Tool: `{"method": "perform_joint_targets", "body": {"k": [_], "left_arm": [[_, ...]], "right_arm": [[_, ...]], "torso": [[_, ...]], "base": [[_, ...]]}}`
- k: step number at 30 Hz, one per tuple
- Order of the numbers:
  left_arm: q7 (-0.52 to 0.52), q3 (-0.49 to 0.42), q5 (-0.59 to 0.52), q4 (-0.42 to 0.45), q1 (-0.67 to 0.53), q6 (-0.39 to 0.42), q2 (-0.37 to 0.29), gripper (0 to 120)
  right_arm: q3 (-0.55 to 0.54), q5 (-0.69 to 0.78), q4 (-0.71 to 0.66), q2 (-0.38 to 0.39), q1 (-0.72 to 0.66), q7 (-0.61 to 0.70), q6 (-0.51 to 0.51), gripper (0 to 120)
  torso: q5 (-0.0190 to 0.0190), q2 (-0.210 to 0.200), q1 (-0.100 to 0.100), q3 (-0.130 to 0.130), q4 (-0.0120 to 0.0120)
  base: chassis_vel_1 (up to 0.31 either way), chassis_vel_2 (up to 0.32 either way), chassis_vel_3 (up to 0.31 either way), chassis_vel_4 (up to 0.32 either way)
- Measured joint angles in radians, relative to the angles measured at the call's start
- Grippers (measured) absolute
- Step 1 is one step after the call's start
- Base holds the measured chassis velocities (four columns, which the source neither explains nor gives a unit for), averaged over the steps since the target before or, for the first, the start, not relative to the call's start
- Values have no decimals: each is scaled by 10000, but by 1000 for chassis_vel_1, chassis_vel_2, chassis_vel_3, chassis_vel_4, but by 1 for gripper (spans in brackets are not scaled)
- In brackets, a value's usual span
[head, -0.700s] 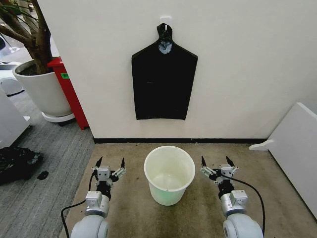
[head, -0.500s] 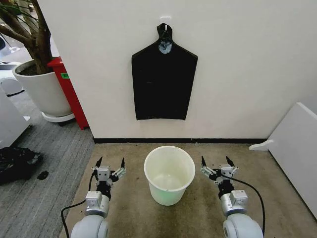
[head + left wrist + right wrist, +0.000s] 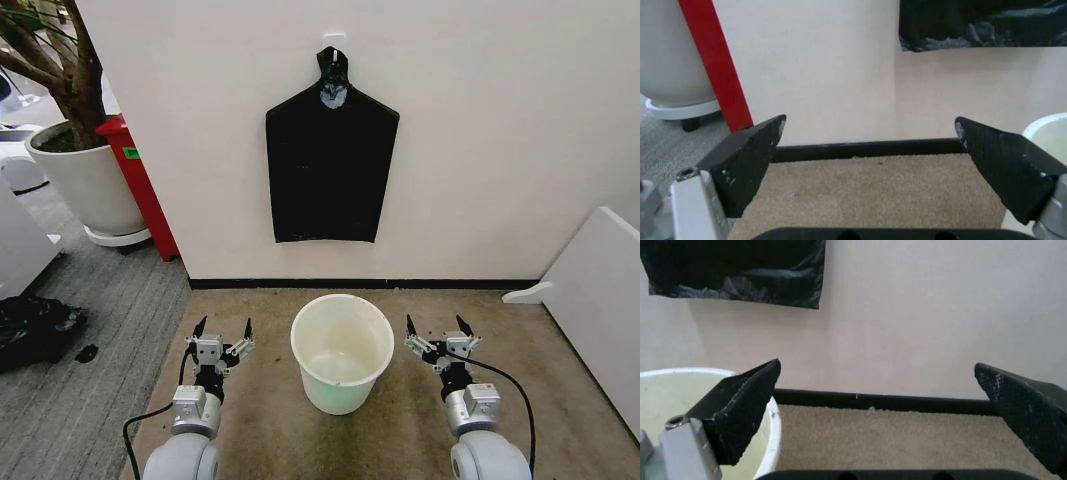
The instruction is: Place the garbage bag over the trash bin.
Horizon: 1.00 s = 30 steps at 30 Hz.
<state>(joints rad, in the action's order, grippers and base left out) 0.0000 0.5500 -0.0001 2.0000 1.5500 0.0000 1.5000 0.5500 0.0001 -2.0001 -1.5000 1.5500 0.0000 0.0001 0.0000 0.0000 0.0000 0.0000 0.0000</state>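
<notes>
On the far left, a big white plant pot point(image 3: 85, 185) with a tree stands on the grey floor, and a red stand point(image 3: 145, 190) sits just beside it against the wall. A lumpy dark bag point(image 3: 35, 330) lies on the grey floor at the left edge. The left gripper point(image 3: 222, 335) hangs low over the tan carpet point(image 3: 560, 400), to the left of the trash bin, with its two black fingers spread wide and nothing between them. The trash bin point(image 3: 342, 352) stands upright on the carpet near the wall, between the two grippers, and it has no bag in it. Right above the bin, a flat black garbage bag bundle point(image 3: 331, 160) hangs from a hook point(image 3: 334, 40) on the white wall. The right gripper point(image 3: 440, 335) hangs low on the bin's right side, its fingers spread wide too, holding nothing. A white board point(image 3: 590, 300) leans at the right edge.
</notes>
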Motion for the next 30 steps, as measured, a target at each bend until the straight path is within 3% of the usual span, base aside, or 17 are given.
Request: {"method": "perform_joint_targets", "body": {"k": [20,26,30], "left_arm": [[0,39,-49,54,47,1,-18,100],[-99,696,-831,1222,793,-23,-352,100],[-213,1392,-1684,2482,1587,-64,-711,100]], "right_arm": [[0,0,-70,-11,55,0,3,100],[-15,133,-1485,-328,986,-43,321,100],[-46,285,-2955,-659,1956,-110,673,100]], "torso": [[0,-1,0,0,1],[-2,0,0,-2,0],[-1,0,0,-2,0]], "base": [[0,0,0,0],[0,0,0,0],[0,0,0,0]]}}
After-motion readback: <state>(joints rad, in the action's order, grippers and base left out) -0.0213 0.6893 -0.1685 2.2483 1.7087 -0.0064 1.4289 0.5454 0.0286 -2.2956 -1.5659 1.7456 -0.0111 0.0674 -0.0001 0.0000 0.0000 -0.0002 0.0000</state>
